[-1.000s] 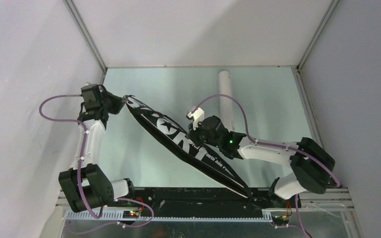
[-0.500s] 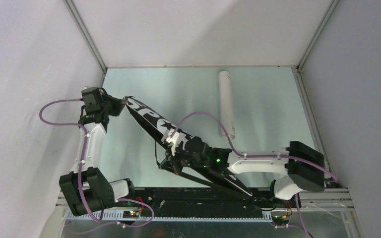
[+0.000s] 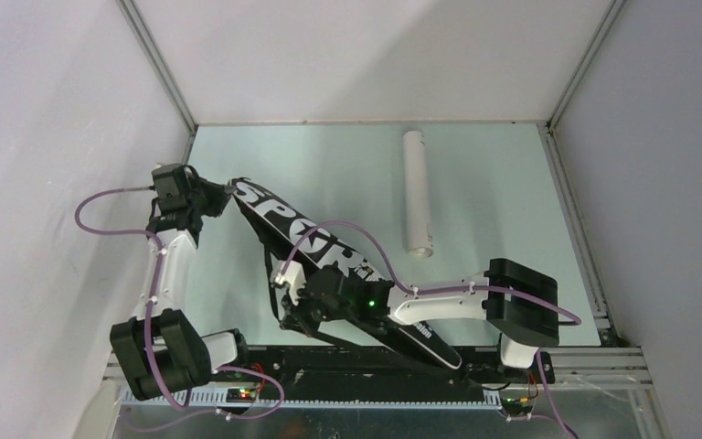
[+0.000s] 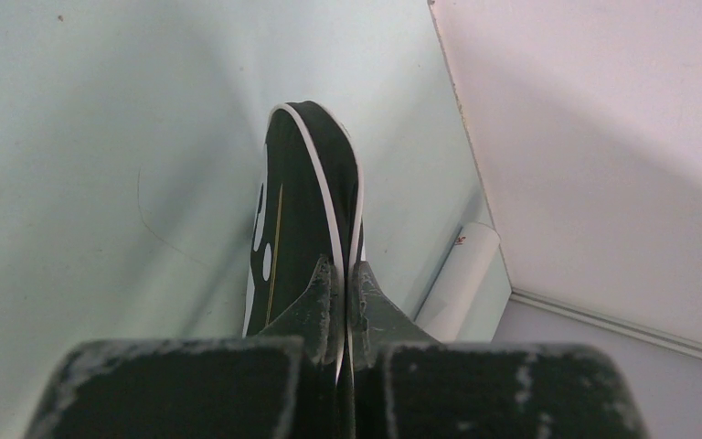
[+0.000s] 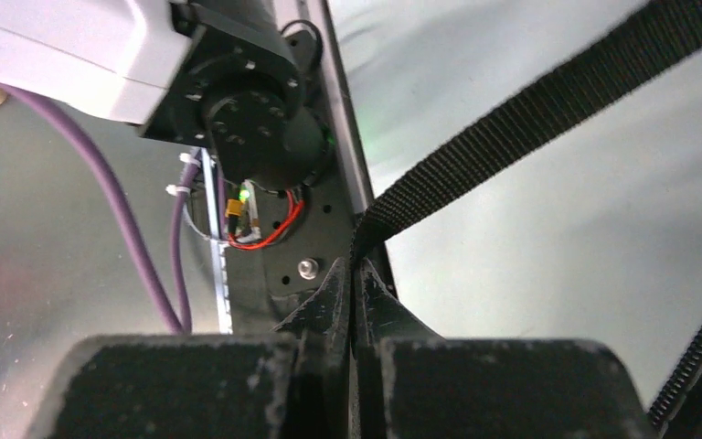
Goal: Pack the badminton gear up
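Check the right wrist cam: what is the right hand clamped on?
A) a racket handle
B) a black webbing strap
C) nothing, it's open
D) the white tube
B: in the right wrist view the right hand is shut on the black webbing strap. The white tube lies well away from it. The left hand pinches the end of the black bag.

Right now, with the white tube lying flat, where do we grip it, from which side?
Mid-length on the white cardboard tube, from straight above, jaws across its narrow width. It lies flat, running near to far, with bare table along both long sides.
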